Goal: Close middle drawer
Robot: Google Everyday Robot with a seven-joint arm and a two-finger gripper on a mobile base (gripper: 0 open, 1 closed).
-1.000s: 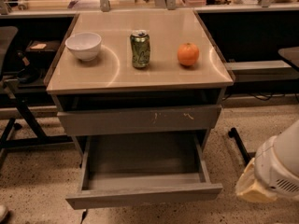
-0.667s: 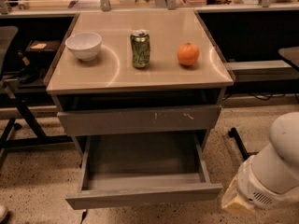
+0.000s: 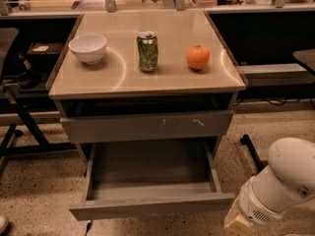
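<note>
The middle drawer is pulled far out of the cabinet, low in the camera view. Its grey tray interior is bare and its plain flat front faces me. Above it sits the taller grey drawer front with pale scratch marks, pushed in. My white arm comes in from the lower right. My gripper is at the arm's tan lower end, just right of the open drawer's front right corner and partly cut off by the bottom edge.
On the beige cabinet top stand a white bowl, a green can and an orange. A dark chair frame stands at the left. A black caster leg is at the right on the speckled floor.
My arm has swung left and down, bringing its tan end closer to the open drawer's front right corner. The drawer has not moved.
</note>
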